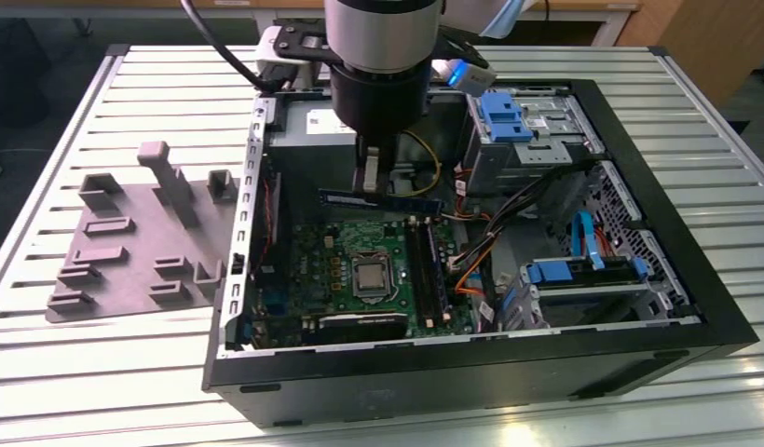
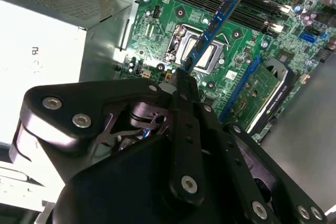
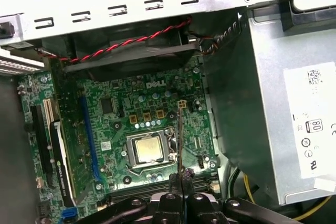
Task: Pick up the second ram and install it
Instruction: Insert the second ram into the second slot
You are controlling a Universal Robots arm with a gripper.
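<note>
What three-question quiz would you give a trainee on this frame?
1. True or false: the gripper is shut on the second ram.
2. The grey parts stand sits beside the computer case on: A) the exterior view's left, B) the exterior view's right.
3. Short answer: is the second ram seated in a slot of the motherboard?
Key: 1 true; 2 A; 3 no, it is held above the motherboard.
</note>
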